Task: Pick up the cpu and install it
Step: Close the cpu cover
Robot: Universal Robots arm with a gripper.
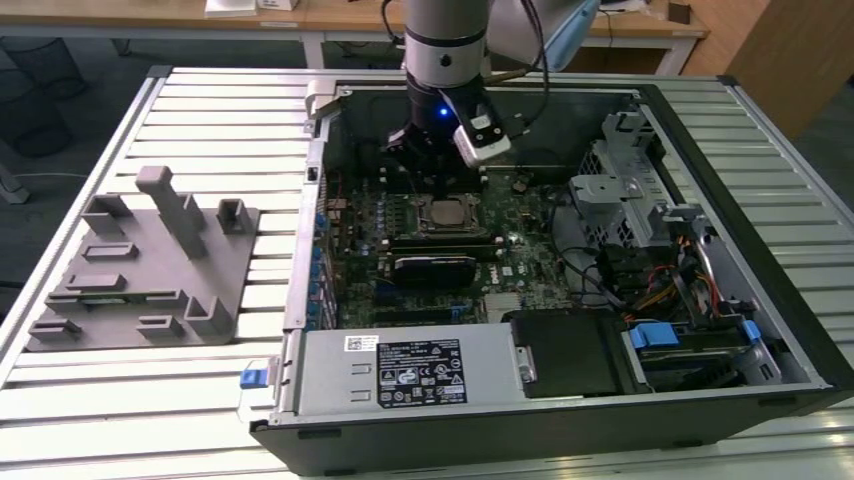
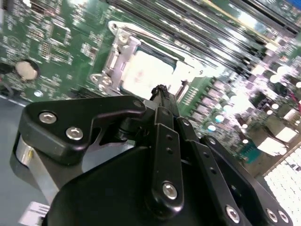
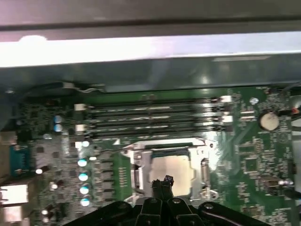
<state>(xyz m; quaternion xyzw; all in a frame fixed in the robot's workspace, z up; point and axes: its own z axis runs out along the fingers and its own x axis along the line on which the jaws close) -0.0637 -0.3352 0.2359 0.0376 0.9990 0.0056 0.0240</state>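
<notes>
Black gripper links filled the near ground in both wrist views, narrowing to the gripper [image 3: 163, 181] tip, where the two fingers were drawn together with no visible gap and nothing between them.

The cpu [image 3: 178, 168] lay flat, pale top upward, inside the socket frame [image 3: 137, 172] on the green motherboard [image 3: 263, 155]. It was not in the grip. In the first wrist view the closed tip overlapped the chip's near edge. In the second wrist view it stood just beside one edge of the chip. In the exterior view the gripper hung over the socket, inside the open computer case [image 1: 787, 340], with the chip directly below the tip. Whether the tip touched the chip's surface could not be established.

The deciding relation was therefore vertical: chip straight beneath the fingers, offset only slightly toward one edge. Being square, the chip gave no long axis, and its sides ran parallel to the memory slots [image 3: 150, 117] just beyond the socket.

Judgement: the chip appeared to be placed in its seat. Whether the frame was latched over it could not be told.

The grey block [image 1: 147, 270] stood well apart on the slatted table [image 1: 200, 110], outside the case.
</notes>
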